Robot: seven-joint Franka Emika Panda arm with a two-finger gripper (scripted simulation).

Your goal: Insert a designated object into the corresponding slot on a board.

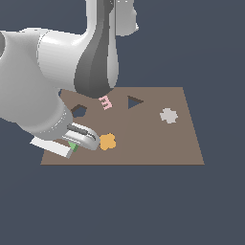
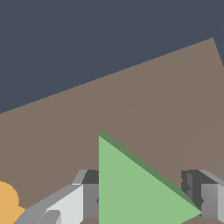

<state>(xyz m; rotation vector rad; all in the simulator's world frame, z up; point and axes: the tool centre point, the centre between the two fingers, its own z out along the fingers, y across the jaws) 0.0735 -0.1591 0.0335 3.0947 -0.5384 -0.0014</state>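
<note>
Gripper (image 2: 142, 199) fingers straddle the green triangular block (image 2: 131, 188), apparently touching it; board (image 2: 131, 109) beneath.

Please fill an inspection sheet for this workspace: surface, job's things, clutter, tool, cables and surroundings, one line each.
Surface: brown board lies flat, with shaped holes and small pieces on it.
Job's things: green triangular block sits between the tool's fingers, near the board's corner at the exterior view's left; triangular slot is empty, further back on the board.
Clutter: orange clover piece beside the tool; pink E-shaped piece; grey cross-shaped piece; empty pentagon hole.
Tool: tool is low over the board, fingers either side of the block; contact cannot be told.
Cables: nothing seen.
Surroundings: plain dark blue-grey ground, nothing else seen.
</note>
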